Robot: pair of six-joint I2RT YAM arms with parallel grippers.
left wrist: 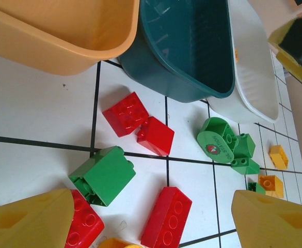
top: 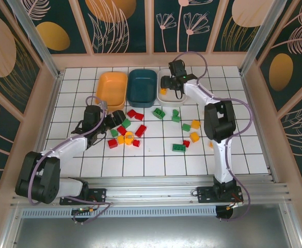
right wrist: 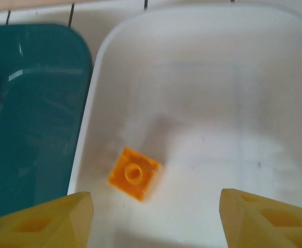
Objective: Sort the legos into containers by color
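Along the counter's [top: 156,165] far edge I see the left container [top: 112,88], middle container [top: 142,85] and right container [right wrist: 218,103] side by side; one lego [right wrist: 134,173] lies inside the right one; loose legos [top: 140,130] lie scattered before them.

teal tub [left wrist: 192,51]: glossy plastic | white tub [right wrist: 218,103]: smooth plastic | red brick [left wrist: 125,113]: shiny plastic | rail [top: 156,184]: bare metal

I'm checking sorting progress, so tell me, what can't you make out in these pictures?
Top view: the right arm covers much of the white tub, hiding part of its inside.
Right wrist view: the orange brick in that tub is blurred; resting or falling, unclear.
Left wrist view: a red brick is partly behind a yellow finger; the orange tub is cut off by the top edge.
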